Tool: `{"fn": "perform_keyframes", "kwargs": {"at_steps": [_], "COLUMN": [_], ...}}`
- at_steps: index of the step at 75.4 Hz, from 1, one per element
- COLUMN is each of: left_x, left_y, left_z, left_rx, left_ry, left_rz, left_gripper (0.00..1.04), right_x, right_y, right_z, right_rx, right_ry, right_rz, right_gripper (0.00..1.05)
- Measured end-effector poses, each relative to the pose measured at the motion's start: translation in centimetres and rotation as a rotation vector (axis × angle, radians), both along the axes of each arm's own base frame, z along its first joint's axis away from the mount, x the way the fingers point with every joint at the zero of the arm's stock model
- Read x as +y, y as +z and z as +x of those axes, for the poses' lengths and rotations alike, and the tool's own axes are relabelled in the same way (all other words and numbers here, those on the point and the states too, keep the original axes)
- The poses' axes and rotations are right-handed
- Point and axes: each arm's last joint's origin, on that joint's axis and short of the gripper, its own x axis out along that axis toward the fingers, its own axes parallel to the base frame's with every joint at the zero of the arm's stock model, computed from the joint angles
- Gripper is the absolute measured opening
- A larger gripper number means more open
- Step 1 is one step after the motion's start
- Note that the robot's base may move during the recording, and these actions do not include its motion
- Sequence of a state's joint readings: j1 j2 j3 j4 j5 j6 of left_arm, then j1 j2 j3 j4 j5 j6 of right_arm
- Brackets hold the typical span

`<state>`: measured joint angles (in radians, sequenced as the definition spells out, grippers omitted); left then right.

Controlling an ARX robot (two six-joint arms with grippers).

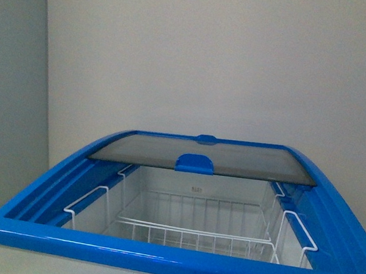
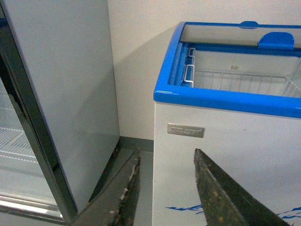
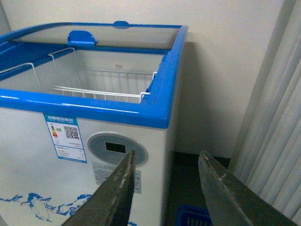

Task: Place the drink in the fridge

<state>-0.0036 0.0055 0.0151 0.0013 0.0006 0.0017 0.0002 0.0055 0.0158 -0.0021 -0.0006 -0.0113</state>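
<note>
The fridge (image 3: 84, 122) carries an energy label (image 3: 66, 137) with a QR code; its text is unreadable.

Shop-like room (chest fridge (image 1: 176, 258), glass-door cabinet (image 2: 51, 108)).

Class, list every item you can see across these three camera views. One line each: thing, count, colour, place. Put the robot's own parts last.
chest freezer: one, white with blue rim, straight ahead
glass lid: one, clear with blue handle, slid to the back
wire baskets: two, white, inside the freezer, nothing seen in them
energy label: one, blue and white, freezer front
upright cabinet: one, grey-white, beside the freezer
blue crate: one, on the floor by the freezer
drink: none in view
left gripper: open, empty
right gripper: open, empty
</note>
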Motion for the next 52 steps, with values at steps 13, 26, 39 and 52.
{"fn": "perform_keyframes", "kwargs": {"at_steps": [13, 26, 39, 52], "left_x": [0.00, 0.00, 0.00, 0.00], "left_y": [0.00, 0.00, 0.00, 0.00], "left_z": [0.00, 0.00, 0.00, 0.00], "left_rx": [0.000, 0.000, 0.000, 0.000], "left_ry": [0.000, 0.000, 0.000, 0.000], "left_rz": [0.000, 0.000, 0.000, 0.000], "left_gripper": [0.74, 0.97, 0.97, 0.97], "right_x": [0.00, 0.00, 0.00, 0.00], "right_y": [0.00, 0.00, 0.00, 0.00], "right_z": [0.00, 0.00, 0.00, 0.00], "right_rx": [0.000, 0.000, 0.000, 0.000], "right_ry": [0.000, 0.000, 0.000, 0.000], "right_rz": [0.000, 0.001, 0.001, 0.001], "right_gripper": [0.76, 0.97, 0.97, 0.97]}}
